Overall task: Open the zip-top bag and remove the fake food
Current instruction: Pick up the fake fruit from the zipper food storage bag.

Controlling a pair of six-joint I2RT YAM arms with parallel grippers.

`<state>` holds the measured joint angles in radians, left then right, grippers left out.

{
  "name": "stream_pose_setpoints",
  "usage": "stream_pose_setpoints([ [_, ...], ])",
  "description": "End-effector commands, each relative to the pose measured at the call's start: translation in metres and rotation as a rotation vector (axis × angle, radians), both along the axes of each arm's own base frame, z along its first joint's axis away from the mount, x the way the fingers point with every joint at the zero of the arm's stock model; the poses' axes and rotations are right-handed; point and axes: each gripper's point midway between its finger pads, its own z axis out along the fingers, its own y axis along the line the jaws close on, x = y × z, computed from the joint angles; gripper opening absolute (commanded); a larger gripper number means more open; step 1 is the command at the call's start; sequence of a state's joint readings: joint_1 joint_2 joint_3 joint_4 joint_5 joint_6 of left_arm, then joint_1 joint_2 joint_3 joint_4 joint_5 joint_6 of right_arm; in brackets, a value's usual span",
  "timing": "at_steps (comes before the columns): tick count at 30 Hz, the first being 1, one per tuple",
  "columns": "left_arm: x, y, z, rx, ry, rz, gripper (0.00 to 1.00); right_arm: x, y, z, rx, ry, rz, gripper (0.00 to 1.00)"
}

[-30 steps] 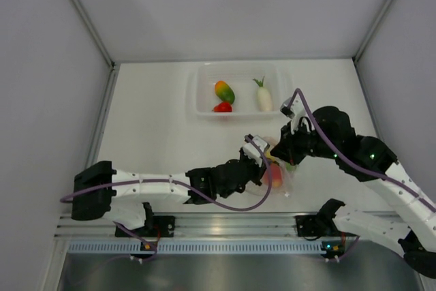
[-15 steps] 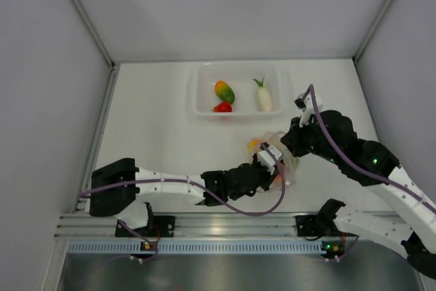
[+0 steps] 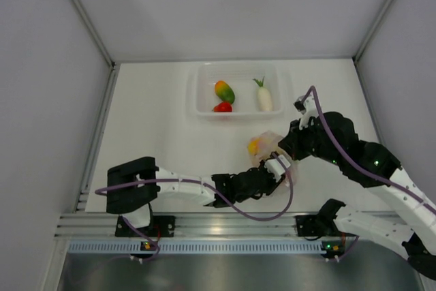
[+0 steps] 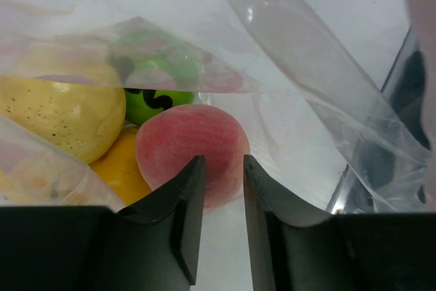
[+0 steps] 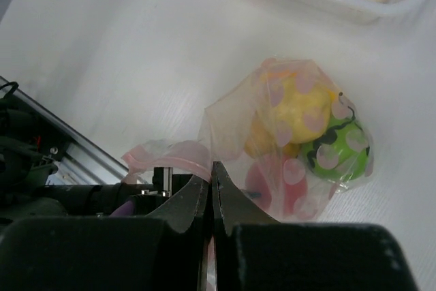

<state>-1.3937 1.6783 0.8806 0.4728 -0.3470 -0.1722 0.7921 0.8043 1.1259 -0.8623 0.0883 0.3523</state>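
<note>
Two fingers of the right gripper (image 5: 212, 163) are pressed flat together, and a fold of the zip-top bag (image 5: 235, 124) is caught between them. From those tips the clear film runs up toward 12 o'clock in the right wrist view. The bag's pink zip strip (image 5: 170, 155) curls away at 9 o'clock. The left gripper (image 4: 221, 161) has its fingers nearly together with a slim gap between them, and nothing can be seen held in that gap. It points into the bag's open mouth, with film above it and on both sides. The fake food (image 5: 300, 110) sits inside the bag. Directly ahead of the left fingertips, at 12 o'clock, lies a pink-red peach (image 4: 194, 144). A green piece with black markings (image 4: 160, 100) is at 11 o'clock from the peach, a speckled yellow piece (image 4: 54, 114) at 10 o'clock and an orange-yellow piece (image 4: 119, 168) at 8 o'clock, all packed against one another. From overhead, the bag lies on the white table (image 3: 157, 120), right of centre, with the left gripper at its 6 o'clock and the right gripper at its 3 o'clock. Well apart, at about 11 o'clock from the bag, stands a clear tub (image 3: 197, 93). It holds an orange-and-green piece (image 3: 224, 91) with a red piece (image 3: 222, 107) touching it at 6 o'clock. A white radish (image 3: 263, 98) lies apart from them toward 3 o'clock.
</note>
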Motion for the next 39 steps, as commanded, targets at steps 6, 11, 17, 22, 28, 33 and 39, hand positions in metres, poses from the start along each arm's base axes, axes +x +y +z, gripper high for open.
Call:
stream_pose_setpoints([
  [6,-0.005,-0.02,-0.006,0.018,-0.049,-0.082,0.6,-0.013,0.023,0.029,0.151,-0.03,0.105,0.0],
  [11,0.001,-0.021,-0.019,0.049,-0.052,-0.058,0.64,-0.02,0.026,0.032,0.181,-0.027,0.137,0.0],
  [17,0.025,-0.013,-0.023,0.075,-0.095,0.076,0.69,-0.036,0.039,0.034,0.241,0.001,0.236,0.0],
  [22,0.044,-0.008,-0.02,0.084,-0.135,0.197,0.72,-0.041,0.041,0.034,0.256,0.019,0.257,0.0],
  [28,0.05,-0.018,-0.031,0.082,-0.101,0.181,0.79,-0.063,0.057,0.046,0.343,0.055,0.395,0.0],
  [33,0.06,-0.01,-0.041,0.118,-0.129,0.254,0.8,-0.067,0.052,0.052,0.342,0.039,0.394,0.0],
  [39,0.066,-0.009,-0.055,0.147,-0.132,0.269,0.8,-0.069,0.055,0.055,0.362,0.038,0.416,0.0],
])
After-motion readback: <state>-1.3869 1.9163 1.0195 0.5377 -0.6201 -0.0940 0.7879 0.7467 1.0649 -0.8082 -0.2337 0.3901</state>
